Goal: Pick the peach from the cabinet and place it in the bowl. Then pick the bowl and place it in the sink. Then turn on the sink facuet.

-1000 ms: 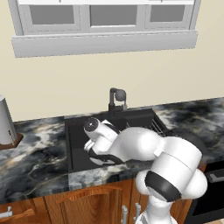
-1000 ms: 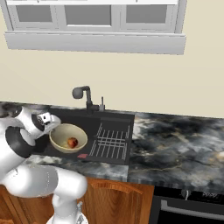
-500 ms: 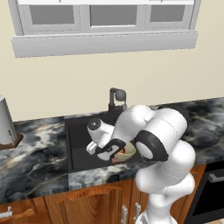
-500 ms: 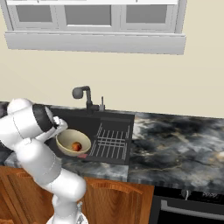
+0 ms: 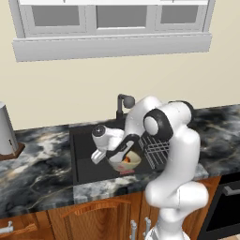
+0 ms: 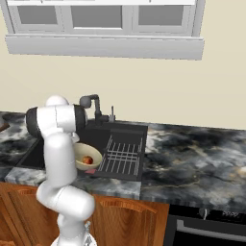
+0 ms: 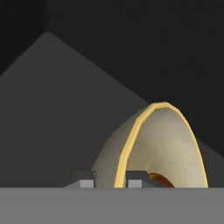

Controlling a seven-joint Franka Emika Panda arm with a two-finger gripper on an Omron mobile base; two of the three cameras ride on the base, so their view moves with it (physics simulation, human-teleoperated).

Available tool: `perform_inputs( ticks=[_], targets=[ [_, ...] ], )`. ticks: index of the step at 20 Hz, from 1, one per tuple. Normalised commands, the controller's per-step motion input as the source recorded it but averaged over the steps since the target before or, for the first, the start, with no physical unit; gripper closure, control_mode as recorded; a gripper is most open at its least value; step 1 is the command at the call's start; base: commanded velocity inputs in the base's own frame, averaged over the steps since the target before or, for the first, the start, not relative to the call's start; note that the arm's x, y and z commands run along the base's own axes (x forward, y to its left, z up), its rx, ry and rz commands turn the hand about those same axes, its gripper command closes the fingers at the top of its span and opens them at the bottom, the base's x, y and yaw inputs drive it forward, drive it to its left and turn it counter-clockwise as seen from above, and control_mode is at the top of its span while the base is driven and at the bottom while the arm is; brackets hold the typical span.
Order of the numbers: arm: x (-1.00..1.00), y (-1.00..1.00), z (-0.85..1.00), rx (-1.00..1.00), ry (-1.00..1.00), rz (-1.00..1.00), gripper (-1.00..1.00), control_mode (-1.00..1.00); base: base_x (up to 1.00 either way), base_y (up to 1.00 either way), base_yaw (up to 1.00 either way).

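No lettering or brand mark can be read anywhere in these views. At the far left of the left base view a pale cylindrical container [image 5: 5, 129] stands on a brown base on the dark marble counter [image 5: 37, 173], and the frame edge cuts it off. To the right lies the black sink [image 5: 86, 159], sunk into the counter. The gripper [image 5: 123, 149] reaches down into the basin from the white arm, and its dark fingers [image 5: 125, 146] sit over the far left rim of the bowl [image 5: 132, 161]. In the hand view the two finger tips stand one on each side of the bowl's yellow rim [image 7: 131, 144], pinching the wall between them. The bowl is inside the sink basin, just left of the wire drying rack [image 5: 157, 149]. The peach [image 5: 127, 161] lies in the bowl; the hand hides part of it in the left base view, and the right base view shows it more plainly [image 6: 87, 160] as a small orange ball with a red side. In the hand view just a sliver of orange shows at the bottom of the bowl. Behind the basin rises the dark sink facuet [image 5: 123, 104], its lower post partly covered by the arm; the right base view shows its bent spout [image 6: 91, 102] beside a small upright handle [image 6: 112, 114]. Whether water runs cannot be made out. A grey-framed window [image 5: 112, 18] spans the wall above.
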Motion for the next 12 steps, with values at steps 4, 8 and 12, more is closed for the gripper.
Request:
perform_inputs(
  ticks=[4,8,12],
  targets=[
    [0.33,0.09,-0.6,-0.01,0.0,0.0,1.0,-1.0,0.0,0.0,0.0],
    [0.38,0.05,-0.45,0.0,0.0,0.0,1.0,-1.0,0.0,0.0,0.0],
    [0.47,0.0,-0.22,0.0,0.03,0.0,1.0,-1.0,0.0,0.0,0.0]
  ],
)
